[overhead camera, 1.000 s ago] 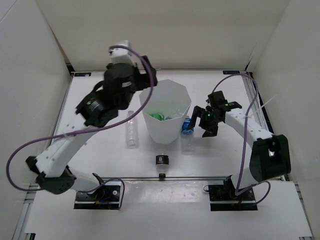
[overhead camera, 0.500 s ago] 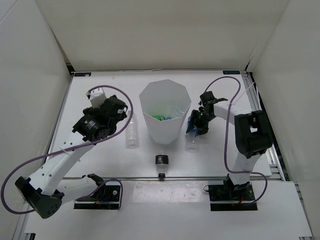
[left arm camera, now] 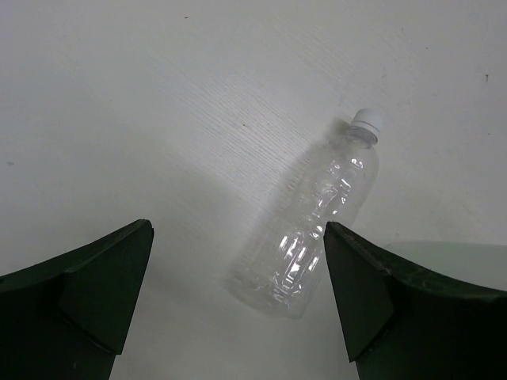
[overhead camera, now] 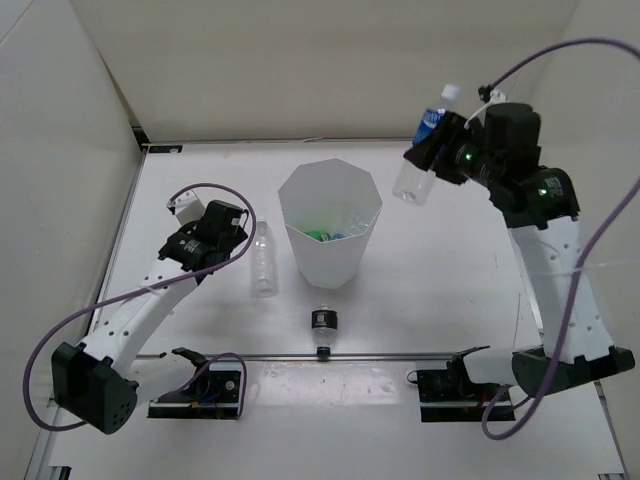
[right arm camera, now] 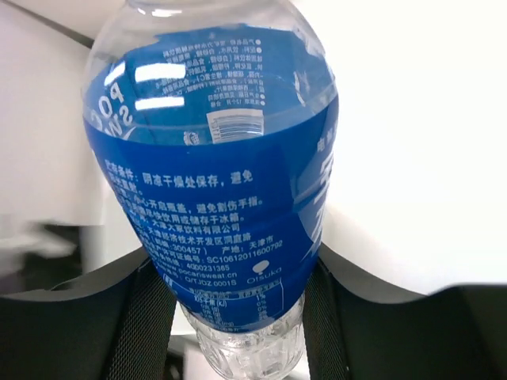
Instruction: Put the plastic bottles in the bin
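Desk [overhead camera: 450,290]: white; carries the bin and two loose bottles.
Bin [overhead camera: 325,262]: white and translucent, with a faceted rim, upright at mid-desk; the open mouth faces up.
Right jaws: clamped on the lower body of the blue-label bottle [overhead camera: 425,160], one on each side in the wrist view; raised high above the far right of the desk.
Left jaws: apart, holding nothing; over the left of the desk, just left of the plain clear bottle [overhead camera: 263,258].
Blue-label bottle [right arm camera: 222,182]: in the air, right of the bin's rim and apart from it; long axis tilted, white cap up and to the far right, base down toward the bin.
Label writing: small white print, mostly Chinese, on blue; "Otsuka" and "pocarisweat.cn" can be read; large letters "PO" at the label's left edge.
Plain clear bottle [left arm camera: 313,237]: lies on the desk just left of the bin; long axis near to far, white cap at the far end.
Short bottle [overhead camera: 322,322]: lies near of the bin; black label, cap pointing near; its writing is too small to read.
Green bottle [overhead camera: 318,233]: inside the bin, partly seen; its direction is unclear.
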Action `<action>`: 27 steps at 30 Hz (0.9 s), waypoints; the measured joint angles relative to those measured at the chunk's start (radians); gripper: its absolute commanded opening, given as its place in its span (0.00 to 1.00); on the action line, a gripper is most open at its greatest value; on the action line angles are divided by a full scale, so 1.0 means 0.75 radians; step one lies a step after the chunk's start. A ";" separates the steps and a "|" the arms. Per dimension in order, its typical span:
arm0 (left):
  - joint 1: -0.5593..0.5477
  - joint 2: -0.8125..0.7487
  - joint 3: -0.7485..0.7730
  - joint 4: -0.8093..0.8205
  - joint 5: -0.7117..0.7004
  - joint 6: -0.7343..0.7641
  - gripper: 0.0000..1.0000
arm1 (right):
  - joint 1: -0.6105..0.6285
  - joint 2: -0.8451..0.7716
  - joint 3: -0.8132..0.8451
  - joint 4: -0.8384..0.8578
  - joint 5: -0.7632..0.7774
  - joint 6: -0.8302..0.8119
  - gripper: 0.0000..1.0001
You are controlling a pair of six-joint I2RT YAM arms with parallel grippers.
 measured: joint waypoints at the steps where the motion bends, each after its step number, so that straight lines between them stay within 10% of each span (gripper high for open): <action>1: 0.010 0.025 -0.008 0.022 0.015 0.003 1.00 | 0.033 0.001 0.092 0.019 0.029 0.003 0.34; 5: 0.051 0.101 -0.045 0.103 0.071 0.009 1.00 | 0.279 0.187 0.636 -0.021 0.122 -0.048 0.44; 9: 0.094 0.165 -0.047 0.153 0.122 0.022 1.00 | 0.487 0.389 0.819 -0.009 0.257 -0.124 1.00; 16: 0.137 0.267 -0.030 0.242 0.255 0.091 1.00 | 0.556 0.603 0.687 -0.240 0.377 -0.141 1.00; 27: 0.135 0.440 -0.088 0.565 0.587 0.238 1.00 | 0.449 -0.009 0.384 -0.166 0.460 -0.121 1.00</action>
